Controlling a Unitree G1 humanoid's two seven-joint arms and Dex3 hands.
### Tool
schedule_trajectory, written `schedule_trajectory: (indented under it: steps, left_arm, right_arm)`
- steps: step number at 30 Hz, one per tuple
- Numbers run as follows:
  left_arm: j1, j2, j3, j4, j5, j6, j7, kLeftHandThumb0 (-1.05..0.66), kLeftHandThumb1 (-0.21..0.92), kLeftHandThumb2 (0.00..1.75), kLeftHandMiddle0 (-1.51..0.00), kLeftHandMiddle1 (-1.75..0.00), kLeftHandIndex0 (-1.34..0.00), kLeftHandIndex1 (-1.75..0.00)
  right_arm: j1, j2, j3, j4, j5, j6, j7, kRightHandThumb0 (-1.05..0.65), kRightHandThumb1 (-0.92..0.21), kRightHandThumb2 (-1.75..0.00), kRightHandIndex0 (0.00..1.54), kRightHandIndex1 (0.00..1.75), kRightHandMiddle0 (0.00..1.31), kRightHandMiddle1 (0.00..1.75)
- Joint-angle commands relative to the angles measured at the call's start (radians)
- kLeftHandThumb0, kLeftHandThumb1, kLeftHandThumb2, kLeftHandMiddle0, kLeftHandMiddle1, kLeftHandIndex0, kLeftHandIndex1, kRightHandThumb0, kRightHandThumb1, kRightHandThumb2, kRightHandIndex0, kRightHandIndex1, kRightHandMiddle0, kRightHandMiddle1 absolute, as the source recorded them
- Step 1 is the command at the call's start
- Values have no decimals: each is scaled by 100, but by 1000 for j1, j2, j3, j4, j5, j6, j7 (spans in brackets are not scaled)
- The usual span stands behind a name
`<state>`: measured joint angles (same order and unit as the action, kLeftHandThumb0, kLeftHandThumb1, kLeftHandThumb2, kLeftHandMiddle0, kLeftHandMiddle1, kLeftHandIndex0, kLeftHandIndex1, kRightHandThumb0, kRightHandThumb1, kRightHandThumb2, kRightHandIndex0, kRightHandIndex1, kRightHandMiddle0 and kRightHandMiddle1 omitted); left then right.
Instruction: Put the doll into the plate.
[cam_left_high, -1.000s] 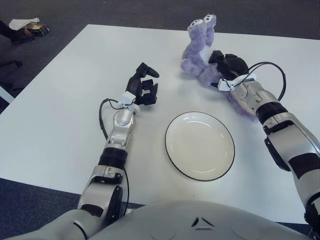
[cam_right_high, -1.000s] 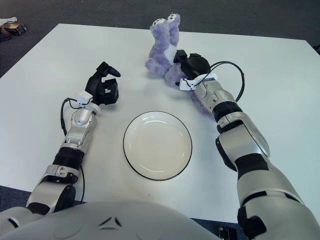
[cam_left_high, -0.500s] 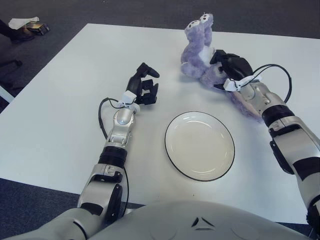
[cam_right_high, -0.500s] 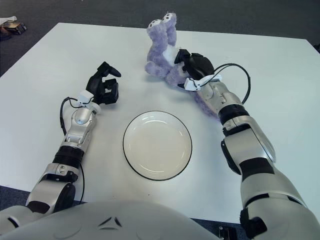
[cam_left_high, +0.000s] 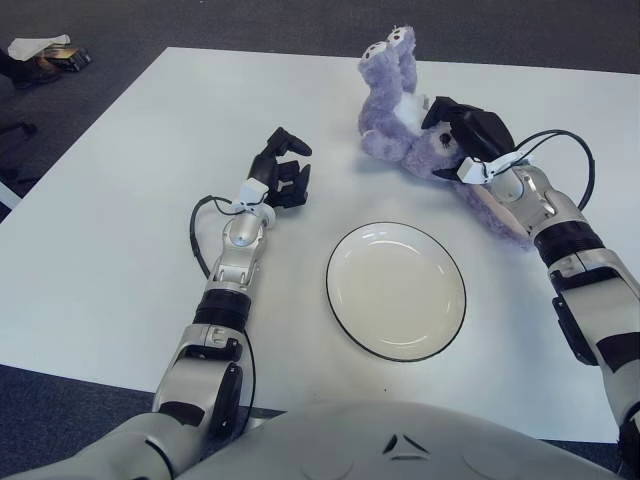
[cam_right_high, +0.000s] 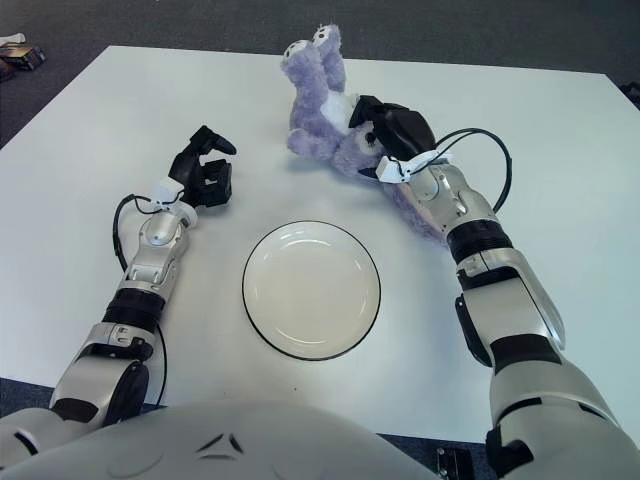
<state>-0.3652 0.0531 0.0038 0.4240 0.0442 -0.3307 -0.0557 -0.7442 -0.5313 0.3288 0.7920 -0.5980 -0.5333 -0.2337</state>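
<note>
A purple plush doll (cam_left_high: 388, 108) lies at the back of the white table (cam_left_high: 130, 200), its feet pointing away from me. My right hand (cam_left_high: 468, 135) sits on the doll's right side with its black fingers closed around the head; a furry ear trails under my right forearm. The white plate (cam_left_high: 396, 292) with a dark rim sits nearer to me, in front of the doll and holding nothing. My left hand (cam_left_high: 280, 172) shows to the left of the plate, fingers curled and holding nothing.
Dark carpet surrounds the table. A small object (cam_left_high: 50, 55) lies on the floor past the far left corner. The table's near edge runs just above my torso. A black cable (cam_left_high: 565, 150) loops off my right wrist.
My right hand has shifted slightly to the right while staying on the doll. The doll's feet have tipped a little to the left. The left hand and plate have hardly moved.
</note>
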Motion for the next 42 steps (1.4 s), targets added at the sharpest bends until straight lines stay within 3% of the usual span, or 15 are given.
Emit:
schedule_trajectory:
  steps: [1,13,25,35,41,42]
  left_arm:
    - [12,5,16,9,-12,43,10,-39,62,94,-103,-175,-38,-175]
    - [12,13,30,1,3,66,38,-39,64,91,-101,-175,-36,-175]
    - [8,19,32,10,12,51,56,-39,65,90,-101,-175,-36,-175]
    - [7,21,31,15,8,52,56,-39,65,90,-99,-175,-36,-175]
    - [7,23,28,15,18,55,66,-39,65,90,-99,-175,-36,-175]
    - [7,23,27,15,17,57,66,-39,64,90,-99,-175,-36,-175]
  right_arm:
    - [11,-8,-36,-70,25,-1,3,0,-9,-156,82,165,55,175]
    - [35,-1,-92,-156,60,-2,33,0,-9,-158,79,172,55,175]
    - [55,-1,-135,-257,69,58,70,0,-7,-160,81,172,56,175]
    - [103,0,-180,-409,124,114,160,0,-6,-161,82,171,56,175]
    - [118,-3,-200,-451,182,91,220,0,-4,-164,83,174,58,175]
    - [120,-4,-202,-454,188,86,226,-10,-8,-159,91,174,59,175]
